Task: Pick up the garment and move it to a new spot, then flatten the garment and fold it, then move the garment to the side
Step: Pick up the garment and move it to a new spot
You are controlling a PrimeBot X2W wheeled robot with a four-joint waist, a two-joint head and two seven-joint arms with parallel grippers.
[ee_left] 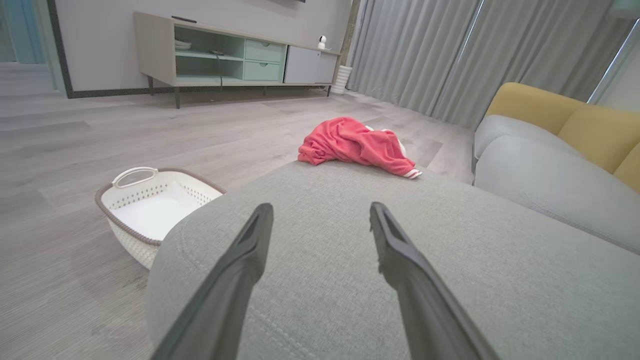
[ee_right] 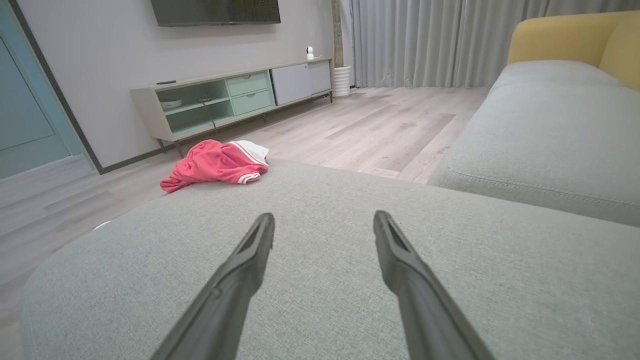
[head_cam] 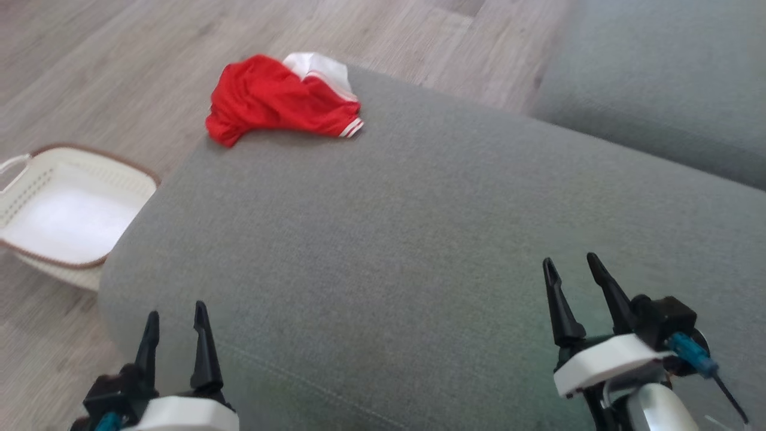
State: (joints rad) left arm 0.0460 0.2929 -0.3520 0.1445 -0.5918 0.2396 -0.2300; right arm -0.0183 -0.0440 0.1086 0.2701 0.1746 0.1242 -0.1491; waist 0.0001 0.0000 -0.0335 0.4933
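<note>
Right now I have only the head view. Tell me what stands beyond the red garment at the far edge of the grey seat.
Observer: Beyond the red garment the wood floor runs to a low TV cabinet against the wall.
Operator: Now describe the sofa on my right.
Observer: The grey sofa has a yellow backrest.
Operator: Tell me what is past it.
Observer: Pleated grey curtains hang beyond its far end.

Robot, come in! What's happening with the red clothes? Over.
Left gripper, right gripper open, empty. Garment crumpled at far edge of cushion. Nothing blocking.
</note>
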